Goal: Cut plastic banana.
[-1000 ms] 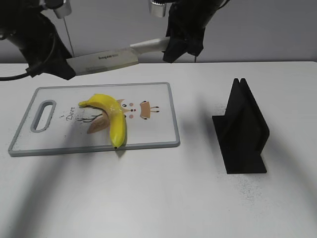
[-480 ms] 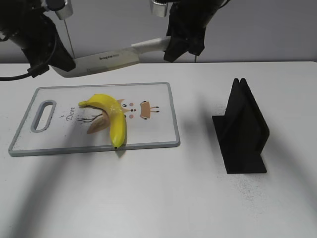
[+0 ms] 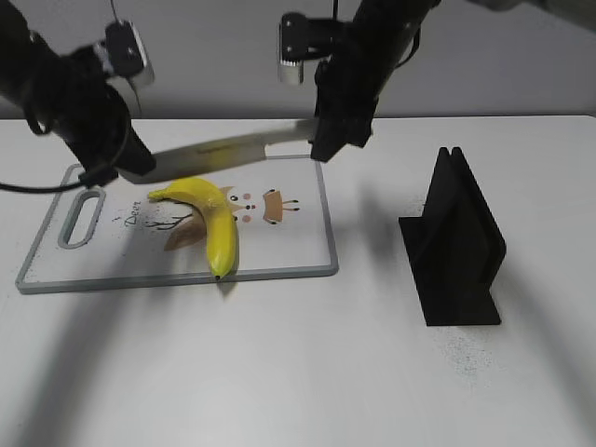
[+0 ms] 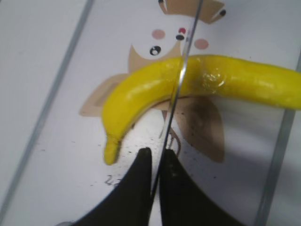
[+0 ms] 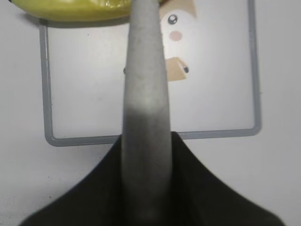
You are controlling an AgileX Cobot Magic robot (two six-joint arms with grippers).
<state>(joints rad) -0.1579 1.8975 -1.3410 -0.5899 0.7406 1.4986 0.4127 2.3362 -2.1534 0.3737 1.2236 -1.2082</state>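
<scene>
The yellow plastic banana (image 3: 212, 216) lies on a white cutting board (image 3: 289, 251) with a grey rim and a deer print. A white knife (image 3: 219, 152) hangs level just above the banana. My right gripper (image 3: 324, 146) is shut on the knife's handle (image 5: 145, 108). My left gripper (image 3: 121, 166) is shut on the blade's tip; the blade edge (image 4: 181, 75) crosses over the banana (image 4: 155, 89) in the left wrist view, between the fingers (image 4: 156, 157). The banana's edge shows at the top of the right wrist view (image 5: 70, 12).
A black knife stand (image 3: 456, 244) stands on the white table to the right of the board. The board's handle slot (image 3: 82, 216) is at its left end. A grey wall runs behind the table.
Both arms have come down and towards the board, lowering the knife from well above the board's far edge to just over the banana. The banana has not moved.
</scene>
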